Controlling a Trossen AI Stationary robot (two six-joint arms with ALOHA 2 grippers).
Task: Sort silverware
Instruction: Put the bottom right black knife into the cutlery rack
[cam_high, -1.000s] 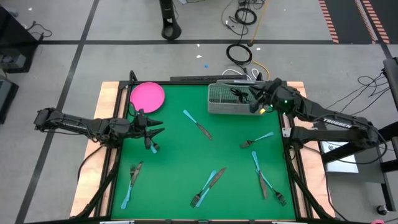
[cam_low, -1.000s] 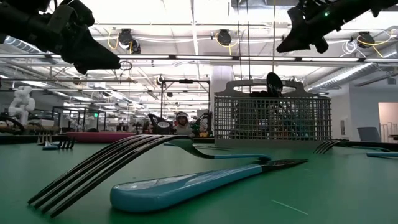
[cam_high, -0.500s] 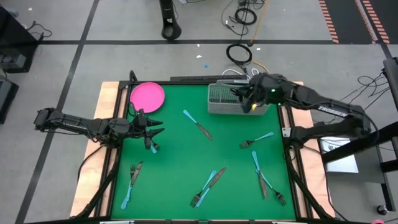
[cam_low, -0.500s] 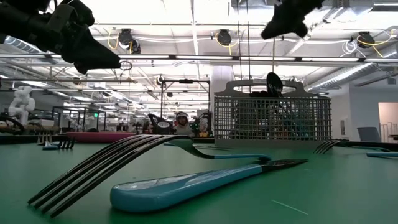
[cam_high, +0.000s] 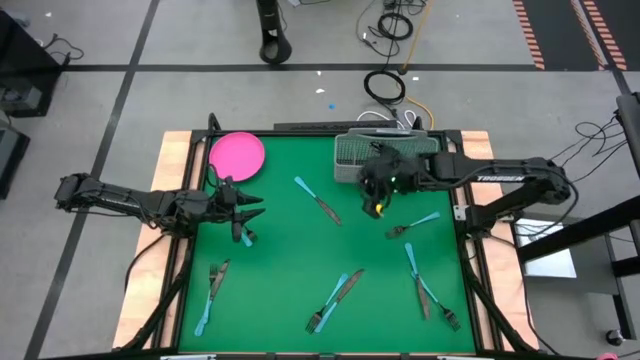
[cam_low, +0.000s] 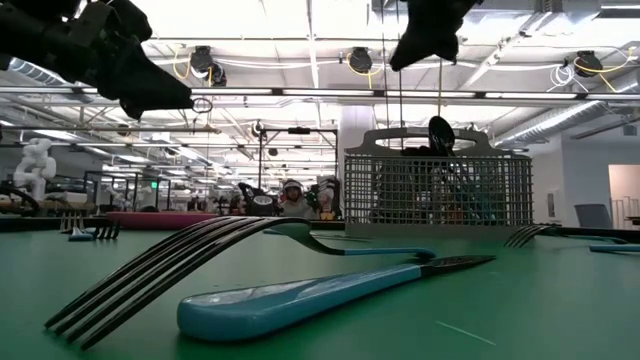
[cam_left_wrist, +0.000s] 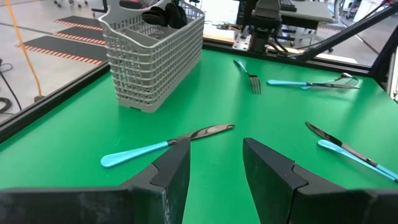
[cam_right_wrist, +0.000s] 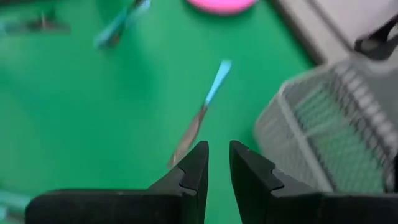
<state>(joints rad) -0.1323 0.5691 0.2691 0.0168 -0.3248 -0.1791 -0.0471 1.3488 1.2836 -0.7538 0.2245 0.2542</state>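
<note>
- Right gripper (cam_high: 377, 203) has swung away from over the grey wire mesh basket (cam_high: 352, 160); now hangs over the green table (cam_high: 280, 260) just in front of the basket, above bare mat. Silverware on the mat unchanged.
- Silverware, light blue handles and dark grey metal heads: one knife (cam_high: 318, 201) mid-table, just left of the right gripper; one fork (cam_high: 412, 224) right of centre; fork and knife pair (cam_high: 335, 301) at the near edge; a further cluster (cam_high: 428, 290) near right; two pieces (cam_high: 211, 291) near left. Dark heads stick up out of the basket.
- Right gripper's fingers (cam_right_wrist: 189, 177) stand slightly apart, nothing between them.
- Left gripper (cam_high: 245, 213) hovers at the left side, near the round pink plate (cam_high: 237, 154); fingers (cam_left_wrist: 171, 171) spread, empty, pointed across at the mid-table knife.
</note>
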